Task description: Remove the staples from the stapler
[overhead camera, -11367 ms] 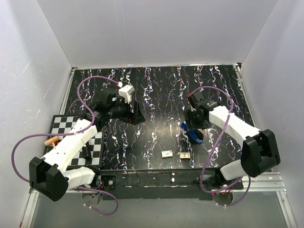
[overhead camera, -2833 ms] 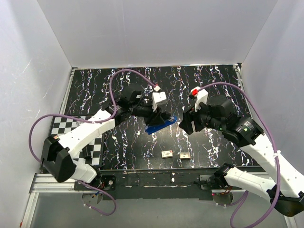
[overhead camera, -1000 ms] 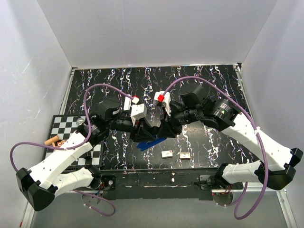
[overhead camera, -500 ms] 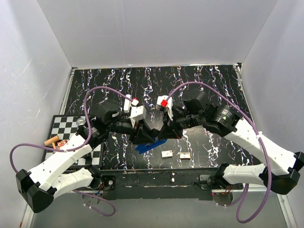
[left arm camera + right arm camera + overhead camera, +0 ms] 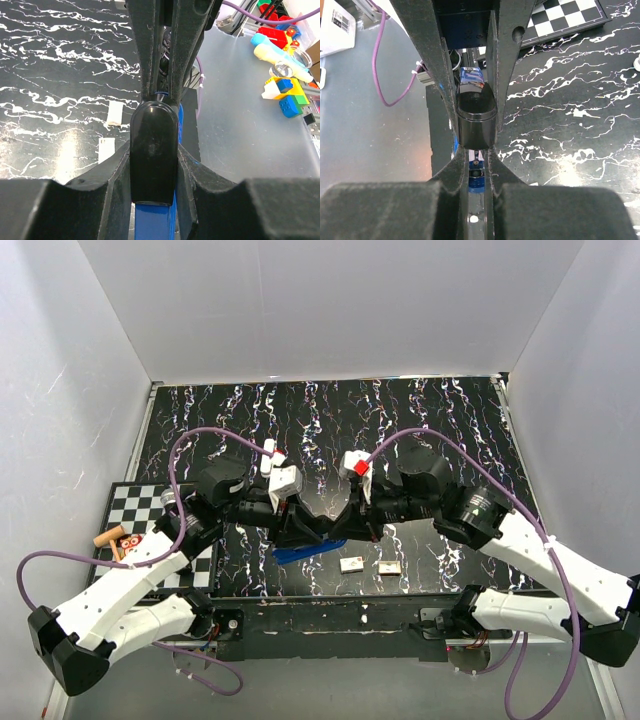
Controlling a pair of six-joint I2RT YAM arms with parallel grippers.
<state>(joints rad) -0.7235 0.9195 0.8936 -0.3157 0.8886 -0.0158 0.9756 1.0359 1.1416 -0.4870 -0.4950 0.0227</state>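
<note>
A blue stapler (image 5: 308,552) with a black top hangs above the front middle of the table, held from both ends. From the left, my left gripper (image 5: 298,530) is shut on it; its pads (image 5: 118,169) press the sides of the black top (image 5: 153,150). My right gripper (image 5: 352,526) comes in from the right and is shut on the opposite end, with its fingers (image 5: 454,172) clamped on the narrow blue and metal part (image 5: 476,181) under the black cap (image 5: 476,120). Two small boxes lie on the table beside the stapler.
A checkerboard (image 5: 130,505) lies at the left edge, with a wooden piece (image 5: 108,537) and small items beside it. The marbled black table (image 5: 420,410) stretches back to white walls. Coloured toy blocks (image 5: 285,90) sit beyond the table's front edge.
My right gripper has closed on the stapler's end. Both arms have carried the stapler up and towards the table's front edge.
</note>
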